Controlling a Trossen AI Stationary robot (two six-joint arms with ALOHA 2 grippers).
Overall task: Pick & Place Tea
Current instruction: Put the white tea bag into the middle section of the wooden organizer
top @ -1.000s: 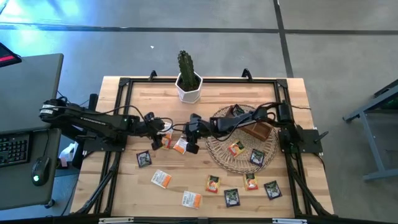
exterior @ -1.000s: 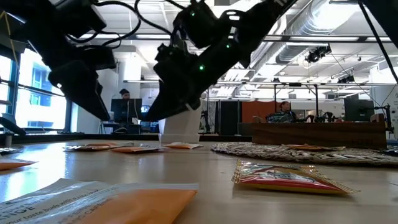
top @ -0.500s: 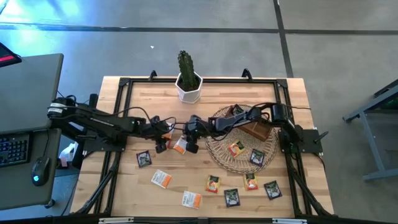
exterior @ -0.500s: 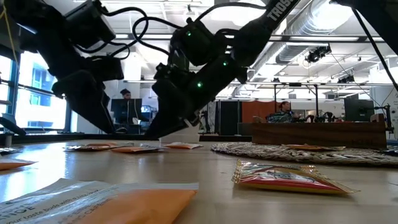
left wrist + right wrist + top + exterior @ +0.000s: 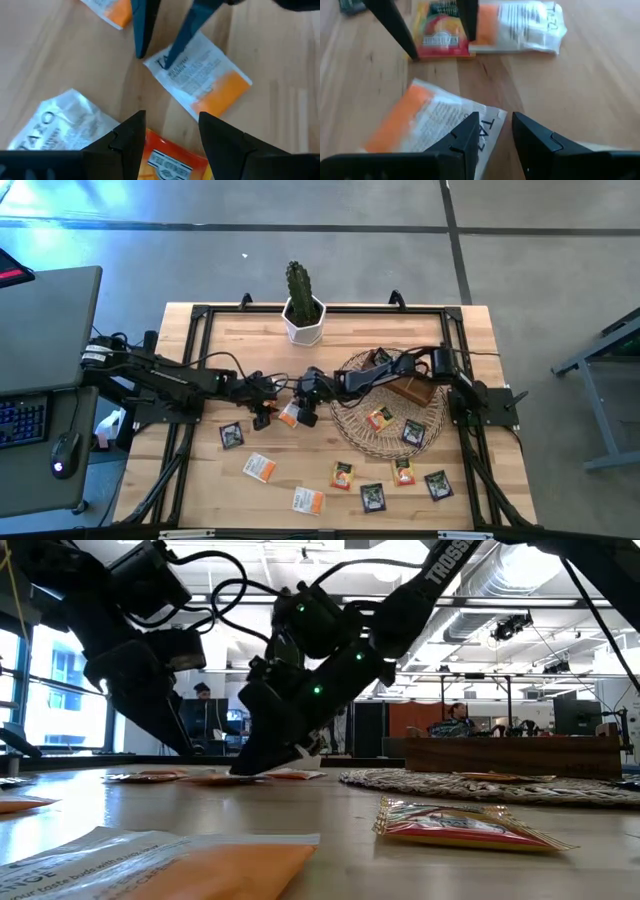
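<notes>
Several flat tea sachets lie on the wooden table. My left gripper (image 5: 262,413) is open, low over a yellow-red sachet (image 5: 164,161) that lies flat beneath its fingers. My right gripper (image 5: 304,411) is open too, down at a white-and-orange sachet (image 5: 432,122) lying flat beside it. The right wrist view shows the left gripper's fingers (image 5: 402,35) over two opposite edges of the yellow-red sachet (image 5: 441,31). A second white-and-orange sachet (image 5: 52,122) lies flat next to that one. In the low view only my right gripper reaches down to the tabletop. My left gripper has its fingertips a little above the table, on either side of the yellow-red sachet. My right gripper comes slanting down from the table's right. One fingertip (image 5: 172,52) stands on the white corner (image 5: 161,65) of the white-and-orange sachet; the other stands beside that corner.
A round wicker tray (image 5: 352,430) right of centre holds a brown wooden box (image 5: 415,392) and two sachets. A potted cactus (image 5: 303,315) stands at the far edge. More sachets are scattered toward the near edge (image 5: 343,475) (image 5: 260,468). A black frame rims the table.
My left gripper has moved toward the table's right and down, ending low over the yellow-red sachet. My right gripper has tipped down until its fingertips reach the white-and-orange sachet. The sachets have stayed where they were.
</notes>
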